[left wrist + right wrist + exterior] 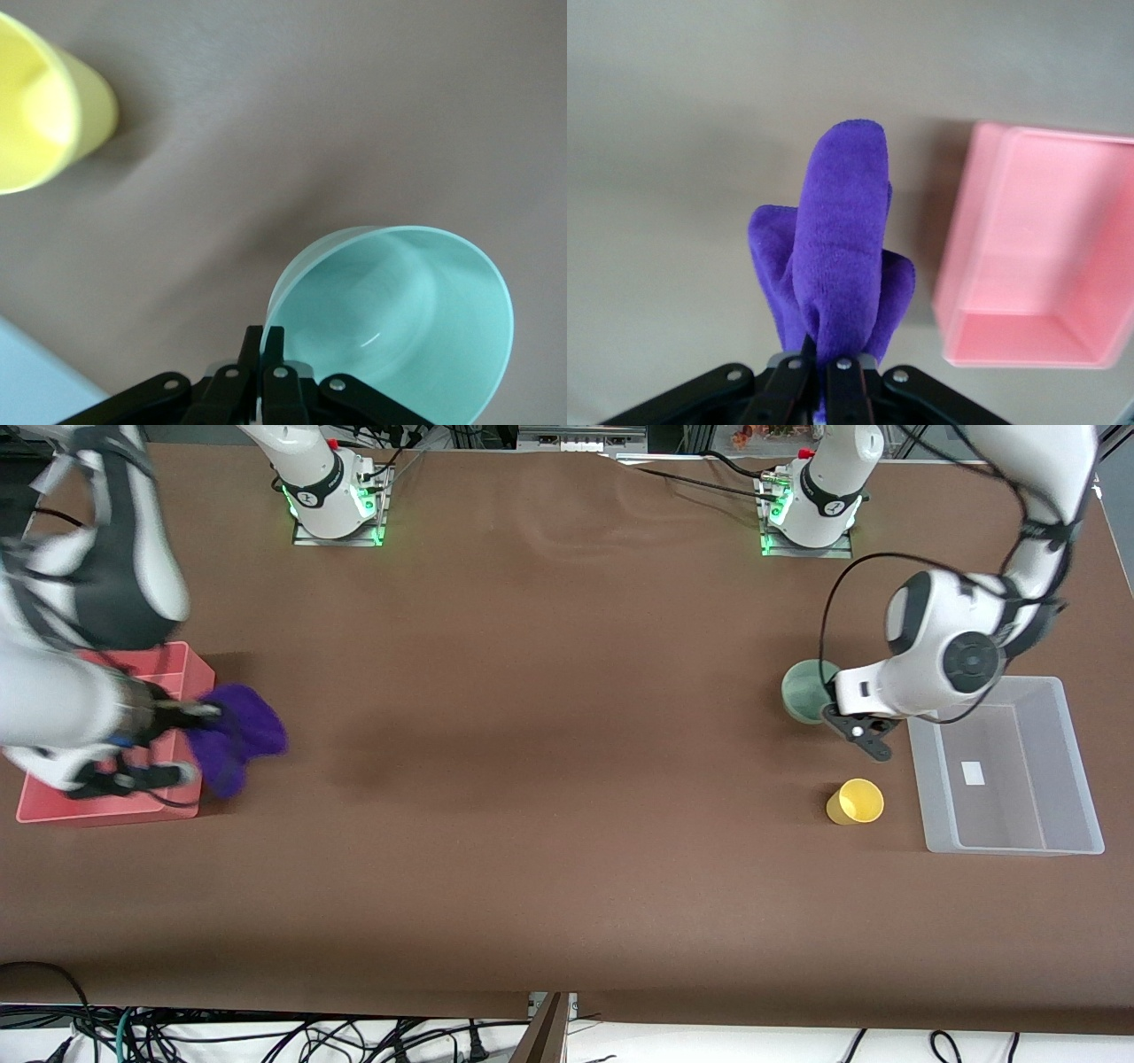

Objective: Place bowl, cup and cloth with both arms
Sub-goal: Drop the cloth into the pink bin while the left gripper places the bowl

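My left gripper [833, 713] is shut on the rim of the pale green bowl [806, 691], one finger inside and one outside, beside the clear bin. In the left wrist view the fingertips [264, 341] pinch the bowl [399, 319] over the brown table. The yellow cup [856, 801] stands upright on the table, nearer to the front camera than the bowl, and also shows in the left wrist view [44, 106]. My right gripper [208, 710] is shut on the purple cloth [237, 735], which hangs beside the pink bin; it also shows in the right wrist view [842, 248].
A clear plastic bin [1059, 779] stands at the left arm's end of the table, beside the cup. A pink bin [106, 810] stands at the right arm's end, partly covered by the right arm; it also shows in the right wrist view [1045, 274].
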`<state>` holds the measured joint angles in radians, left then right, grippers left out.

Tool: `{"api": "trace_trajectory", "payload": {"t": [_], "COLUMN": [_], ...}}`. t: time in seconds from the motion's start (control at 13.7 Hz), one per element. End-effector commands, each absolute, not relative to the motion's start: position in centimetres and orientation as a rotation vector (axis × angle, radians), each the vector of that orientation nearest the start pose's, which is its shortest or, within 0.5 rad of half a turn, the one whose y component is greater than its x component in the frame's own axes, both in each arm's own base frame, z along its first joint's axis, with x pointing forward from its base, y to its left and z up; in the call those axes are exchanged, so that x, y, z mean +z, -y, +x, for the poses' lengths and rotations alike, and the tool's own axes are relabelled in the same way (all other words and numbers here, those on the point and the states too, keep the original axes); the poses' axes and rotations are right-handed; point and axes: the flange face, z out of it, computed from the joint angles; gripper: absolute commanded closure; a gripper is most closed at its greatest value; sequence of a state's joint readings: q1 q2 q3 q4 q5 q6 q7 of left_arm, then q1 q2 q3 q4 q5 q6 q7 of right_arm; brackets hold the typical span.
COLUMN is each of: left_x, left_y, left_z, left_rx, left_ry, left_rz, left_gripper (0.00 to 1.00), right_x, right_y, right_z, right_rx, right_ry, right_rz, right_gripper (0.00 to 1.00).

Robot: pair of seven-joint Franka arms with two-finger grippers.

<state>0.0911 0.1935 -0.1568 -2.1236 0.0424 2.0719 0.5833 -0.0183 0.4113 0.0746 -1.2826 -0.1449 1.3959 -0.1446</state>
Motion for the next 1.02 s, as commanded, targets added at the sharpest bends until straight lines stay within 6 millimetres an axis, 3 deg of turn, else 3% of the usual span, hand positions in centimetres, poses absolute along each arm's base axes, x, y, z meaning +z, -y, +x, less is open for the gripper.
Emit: {"api": "trace_trajectory", "payload": {"t": [0.0, 0.07, 0.22, 0.36, 0.51, 0.73, 0.8, 0.95], "left_x": [36.1, 36.9, 36.7, 34.9, 31.9, 26.1, 24.4, 22.9], "left_y": [-1.2, -3.8, -9.3, -14.6, -19.4, -24.0, -25.1, -25.8], "left_z": [56.8, 57.7, 59.4, 61.2, 62.5, 63.2, 63.2, 63.2], "left_rx": [0.399, 0.389, 0.402, 0.405, 0.375, 0.205, 0.156, 0.125], "left_ry": [-1.081, -1.111, -1.114, -1.132, -1.154, -1.205, -1.222, -1.229], "left_rz": [-2.984, -2.929, -2.841, -2.856, -2.876, -2.847, -2.833, -2.829], "left_gripper": [1.0, 1.0, 1.0, 1.0, 1.0, 1.0, 1.0, 1.0], "right_x": [51.9, 51.8, 50.1, 46.4, 42.2, 37.7, 36.7, 34.7], "right_y": [8.4, 12.3, 18.1, 21.3, 23.4, 24.4, 24.4, 24.8], "right_z": [63.4, 62.9, 61.8, 60.9, 59.7, 58.3, 58.1, 57.6], "right_rx": [0.558, 0.574, 0.591, 0.591, 0.595, 0.593, 0.597, 0.586], "right_ry": [0.419, 0.48, 0.483, 0.423, 0.381, 0.327, 0.323, 0.313], "right_rz": [-3.166, -3.15, -3.126, -3.113, -3.104, -3.064, -3.063, -3.065], "right_gripper": [1.0, 1.0, 1.0, 1.0, 1.0, 1.0, 1.0, 1.0]}}
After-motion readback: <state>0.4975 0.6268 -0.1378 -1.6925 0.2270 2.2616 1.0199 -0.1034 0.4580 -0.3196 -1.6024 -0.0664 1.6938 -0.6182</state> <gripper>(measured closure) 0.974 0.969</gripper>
